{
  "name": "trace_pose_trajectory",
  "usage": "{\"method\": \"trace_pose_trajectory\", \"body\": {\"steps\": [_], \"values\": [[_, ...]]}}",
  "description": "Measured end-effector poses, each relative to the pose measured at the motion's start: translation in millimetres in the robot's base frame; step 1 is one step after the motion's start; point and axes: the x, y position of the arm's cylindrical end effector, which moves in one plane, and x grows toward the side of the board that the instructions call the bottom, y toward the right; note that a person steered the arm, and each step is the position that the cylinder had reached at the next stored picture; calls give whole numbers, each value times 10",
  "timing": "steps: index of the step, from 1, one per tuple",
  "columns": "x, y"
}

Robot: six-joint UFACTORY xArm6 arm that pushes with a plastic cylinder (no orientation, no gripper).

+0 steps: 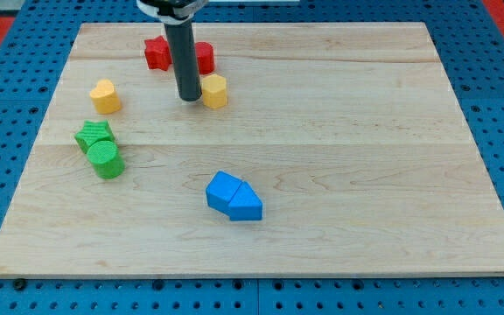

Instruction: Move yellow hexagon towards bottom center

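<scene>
The yellow hexagon [214, 90] lies on the wooden board near the view's top, left of centre. My tip [189, 99] stands right next to the hexagon's left side, touching or nearly touching it. The rod rises up from there and hides part of the red blocks behind it.
Two red blocks [157, 52] [204, 57] lie just above the hexagon. A yellow heart [106, 96] lies to the left. A green star [94, 136] and a green cylinder [106, 160] sit below it. Two blue blocks [224, 192] [246, 205] touch near the board's middle. The wooden board [366, 157] rests on a blue pegboard.
</scene>
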Motion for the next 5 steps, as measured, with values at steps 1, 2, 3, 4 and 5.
{"method": "trace_pose_trajectory", "body": {"steps": [1, 2, 3, 4, 5], "values": [[-4, 395], [17, 822], [25, 1027], [0, 754], [-123, 598]]}}
